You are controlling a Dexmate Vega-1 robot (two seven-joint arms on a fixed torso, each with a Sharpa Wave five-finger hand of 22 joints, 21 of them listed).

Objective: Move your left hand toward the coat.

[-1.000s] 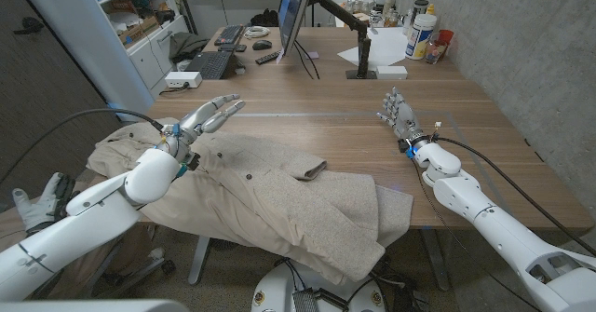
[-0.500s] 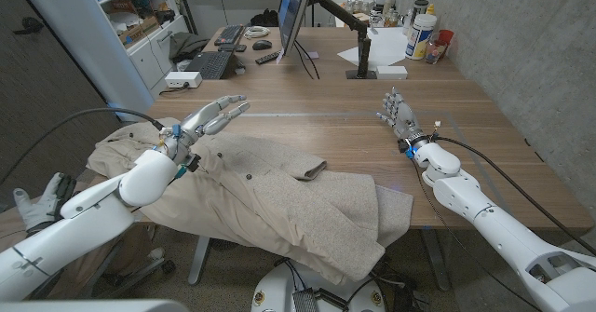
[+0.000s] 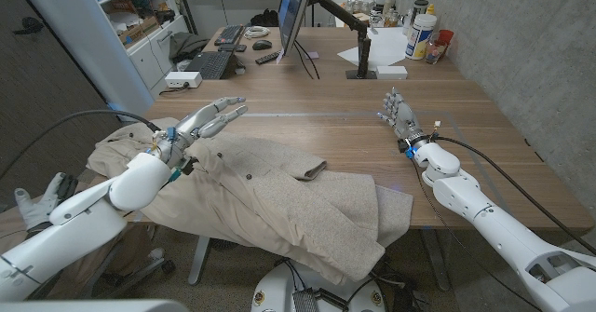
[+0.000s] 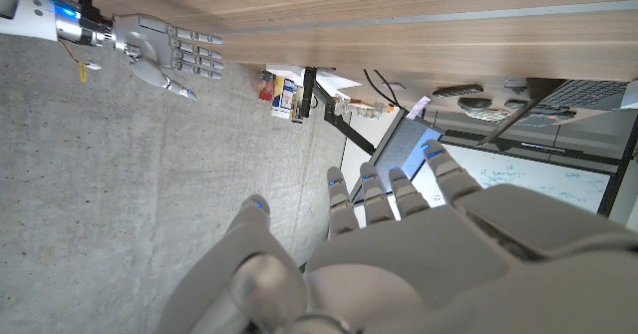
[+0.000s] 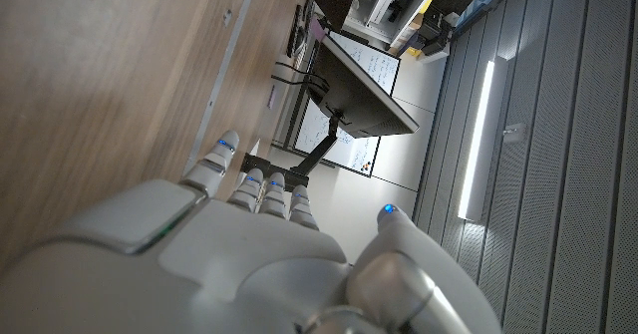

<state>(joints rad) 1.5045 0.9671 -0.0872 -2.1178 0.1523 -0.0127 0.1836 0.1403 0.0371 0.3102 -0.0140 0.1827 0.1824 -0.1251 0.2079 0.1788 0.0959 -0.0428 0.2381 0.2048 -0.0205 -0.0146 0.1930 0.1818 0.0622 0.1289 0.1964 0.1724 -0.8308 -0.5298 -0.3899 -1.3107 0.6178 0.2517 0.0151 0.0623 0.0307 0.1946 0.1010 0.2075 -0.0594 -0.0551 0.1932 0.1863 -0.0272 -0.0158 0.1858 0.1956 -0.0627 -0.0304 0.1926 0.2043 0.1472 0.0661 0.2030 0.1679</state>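
We see the beige coat spread along the near edge of the worktop, its long axis running from the robot's left toward the middle, part of it hanging over the edge. Our left hand hovers well above its upper end, empty with fingers apart, so the coat lies directly below and toward us. The right hand, also empty with fingers apart, is held well apart above bare wood.

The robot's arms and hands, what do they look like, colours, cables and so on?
Both arms have smooth white rounded shells. The left hand and right hand are silver-grey metal with jointed fingers; the wrist views show small blue dots on the fingertips. A black cable loops to the left wrist and another black cable runs along the right forearm. Small blue parts sit at each wrist.
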